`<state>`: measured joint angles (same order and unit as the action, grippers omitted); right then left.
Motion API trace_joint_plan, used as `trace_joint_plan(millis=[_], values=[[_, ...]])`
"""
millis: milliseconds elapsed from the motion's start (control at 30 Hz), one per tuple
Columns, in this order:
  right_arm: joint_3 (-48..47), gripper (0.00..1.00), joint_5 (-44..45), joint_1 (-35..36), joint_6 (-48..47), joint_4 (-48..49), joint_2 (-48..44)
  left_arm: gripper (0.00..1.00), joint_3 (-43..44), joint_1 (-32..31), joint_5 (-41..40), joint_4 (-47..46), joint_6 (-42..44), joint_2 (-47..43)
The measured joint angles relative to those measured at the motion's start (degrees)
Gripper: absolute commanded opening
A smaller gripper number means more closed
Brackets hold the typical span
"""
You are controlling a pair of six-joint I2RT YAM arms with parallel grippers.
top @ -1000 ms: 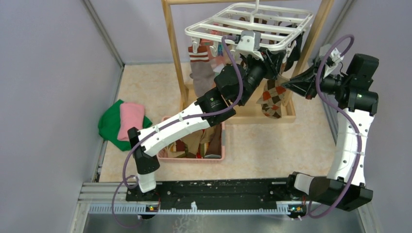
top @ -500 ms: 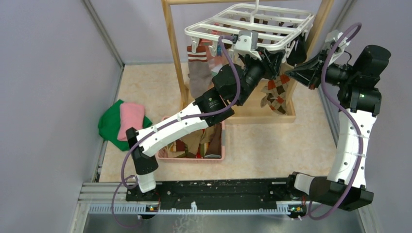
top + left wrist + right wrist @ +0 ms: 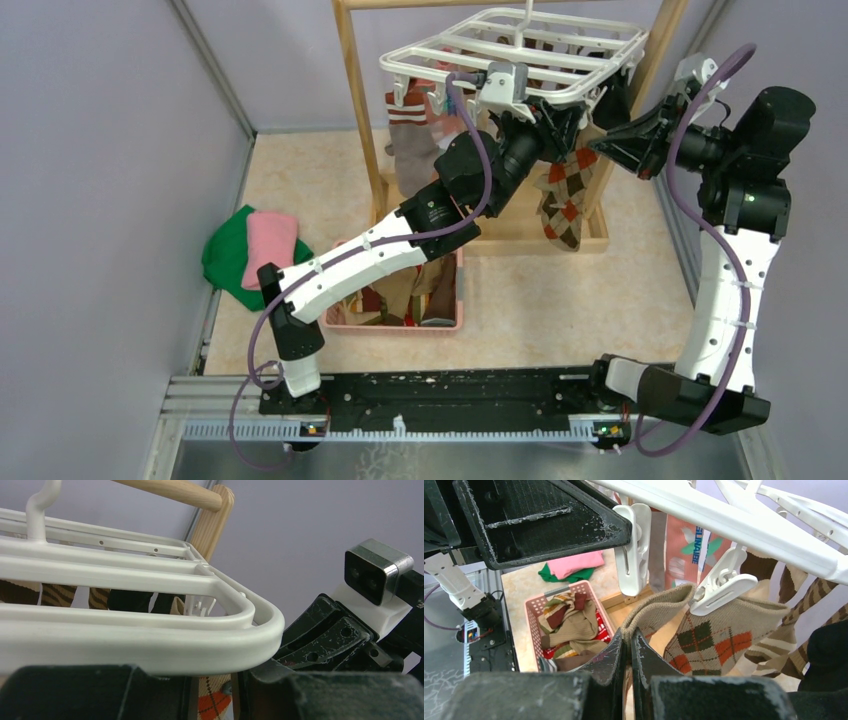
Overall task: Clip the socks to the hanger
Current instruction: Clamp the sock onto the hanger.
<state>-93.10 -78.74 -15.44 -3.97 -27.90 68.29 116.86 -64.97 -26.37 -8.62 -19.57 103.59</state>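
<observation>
The right gripper point(image 3: 628, 645) is closed, pinching the cuff of the argyle sock point(image 3: 714, 640) at lower centre, just below a white clip point(image 3: 724, 587) on the hanger point(image 3: 744, 530) (upper right). The left gripper point(image 3: 210, 680) sits under the hanger's rim; I cannot tell its grip.

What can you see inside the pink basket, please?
Jumbled socks, brown-and-cream striped plus something red, lie in the pink basket. The right gripper hides part of it; whatever lies beneath the top layer is covered.

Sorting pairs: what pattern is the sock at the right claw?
Sock: brown-orange argyle; right wrist view.
</observation>
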Motion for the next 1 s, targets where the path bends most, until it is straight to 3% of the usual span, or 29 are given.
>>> trace_joint_plan(millis=[1000], values=[[-4.1, 0.00, 4.8, 3.1, -8.6, -10.9, -0.4, 0.00, -1.1, 0.0, -0.5, -0.2, -1.4, -0.4]])
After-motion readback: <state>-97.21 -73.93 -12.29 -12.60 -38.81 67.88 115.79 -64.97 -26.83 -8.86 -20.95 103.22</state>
